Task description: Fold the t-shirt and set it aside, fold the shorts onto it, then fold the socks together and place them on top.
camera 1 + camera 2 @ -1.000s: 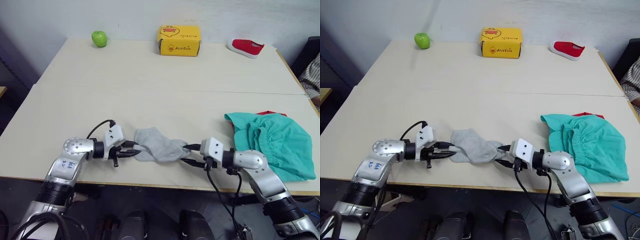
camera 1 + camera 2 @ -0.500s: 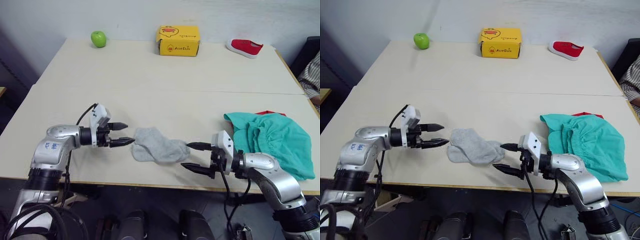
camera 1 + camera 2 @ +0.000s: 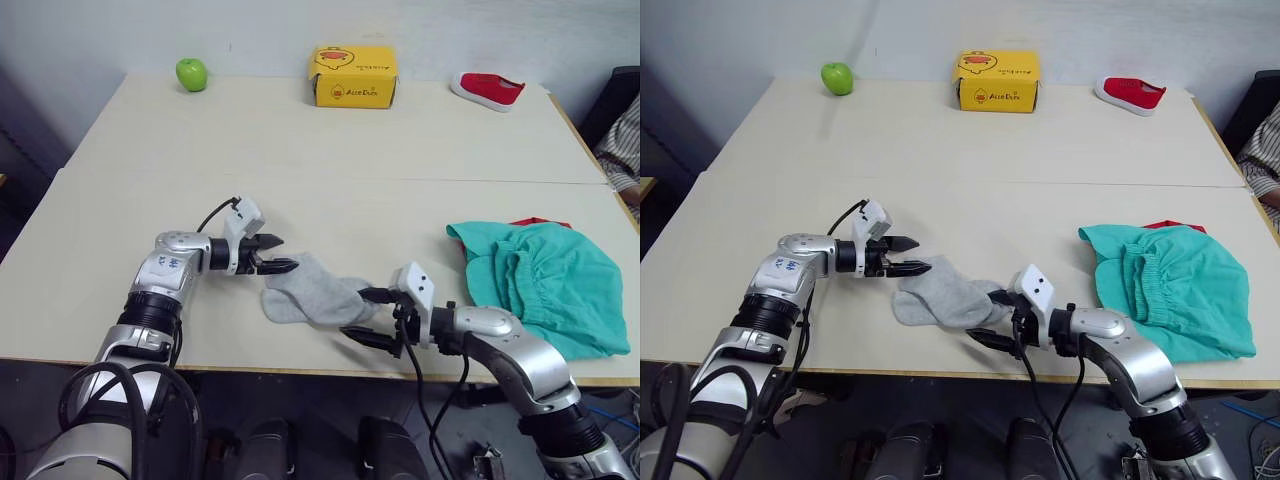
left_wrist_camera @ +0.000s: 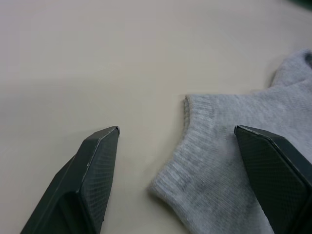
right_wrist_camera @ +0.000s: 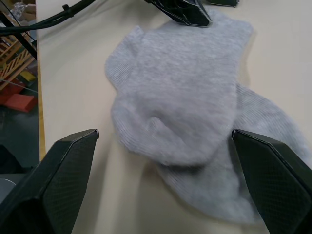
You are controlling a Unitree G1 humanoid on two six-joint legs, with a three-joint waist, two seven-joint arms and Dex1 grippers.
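Both claws are seen spread wide at the socks (image 3: 313, 294), neither gripping anything. Left claw (image 3: 278, 260) is held at the cuff end of the grey pair, its fingers (image 4: 97, 165) straddling the ribbed cuff without closing on it. Right claw (image 3: 365, 315) is stationed at the opposite end, the fingers (image 5: 63, 180) set either side of the toe. One sock is shown lying partly over the other, slightly askew, close to the near edge of the table (image 3: 300, 150), about midway along it.

Well apart, toward the right edge, the shorts (image 3: 545, 285) are heaped, rumpled rather than neatly squared, over the t-shirt (image 3: 540, 224), of which a small red sliver is visible at the far side of the heap. At the far edge an apple (image 3: 191, 73), a yellow box (image 3: 353, 77) and a red shoe (image 3: 488, 88) are lined up, untouched by the work.

The last step is judged to be in hand: shirt and shorts are already stacked and the socks remain to be folded together. Both ends would next need to be pinched, one end carried over the other so the pair is doubled, and the bundle then lifted across to the right and set on the shorts. Care would be called for so that both layers are caught at once.
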